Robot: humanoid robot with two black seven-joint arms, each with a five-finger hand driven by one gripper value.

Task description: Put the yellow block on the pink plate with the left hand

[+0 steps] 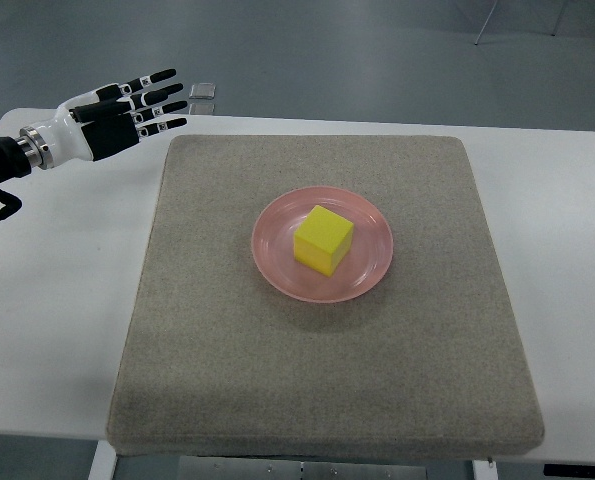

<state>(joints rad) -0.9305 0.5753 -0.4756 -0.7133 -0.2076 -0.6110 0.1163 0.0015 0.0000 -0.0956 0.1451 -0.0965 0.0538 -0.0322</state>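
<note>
Sitting squarely on the pink plate [277, 262], the yellow block [324, 240] rests near the plate's middle, turned a little so one corner points toward the near edge. The plate lies on a grey mat [217, 380] that covers most of the white table [57, 330]. By the look of it, the placing is already done and nothing is left to carry.

The left hand [127, 110] hangs at the far left, over the table just beyond the mat's far left corner, well apart from the plate. Its fingers [162, 102] are stretched out nearly straight and close together, pointing right, and they hold nothing. From those fingertips the block lies to the right and nearer to the camera, across a bare stretch of mat. The block is close to a cube, so it has no real long axis to line up with.

The right hand does not show, so the left is the only hand near the work. A small pale object [202, 91] lies on the floor beyond the table's far edge; what it is I cannot tell
</note>
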